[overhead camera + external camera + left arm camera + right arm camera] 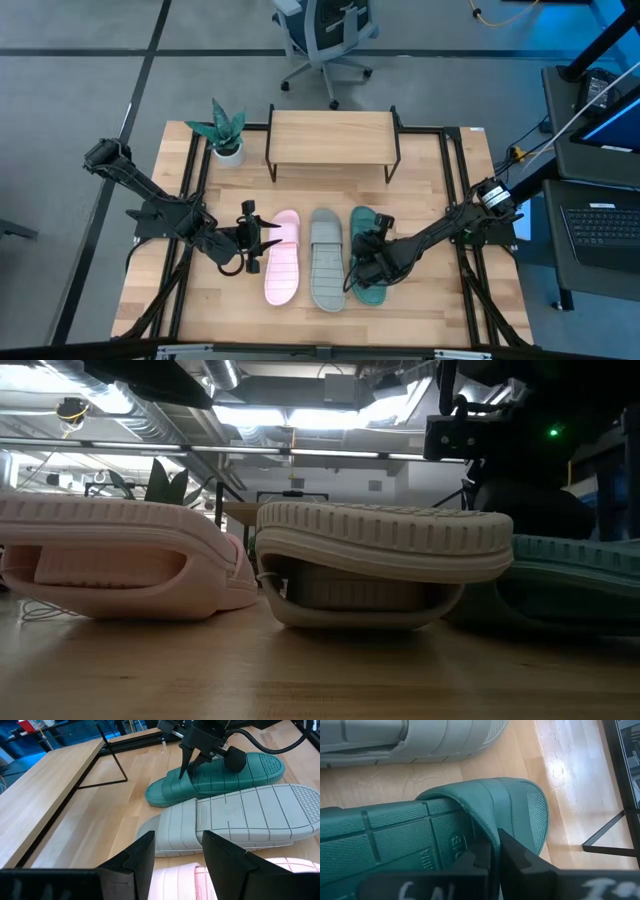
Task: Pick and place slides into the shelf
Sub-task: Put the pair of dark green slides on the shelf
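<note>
Three slides lie side by side at the table's middle, ribbed faces up, straps toward the far edge: pale pink, light grey, teal green. The empty shelf stands on thin black legs behind them. My left gripper is open, just left of and above the pink slide, with no contact showing. My right gripper is shut on the teal slide. In the low view the pink slide, grey slide and teal slide rest on the table. My right gripper pinches the teal slide's strap at its open edge, one finger toward the inside of the strap and one on its outside. The fingers come slanting down from the table's right. The slide still lies on the table.
A small potted plant stands left of the shelf. Black frame rails run along the table's sides. The shelf's plank and thin leg lie beyond the slides. An office chair stands behind the table, a laptop to its right.
</note>
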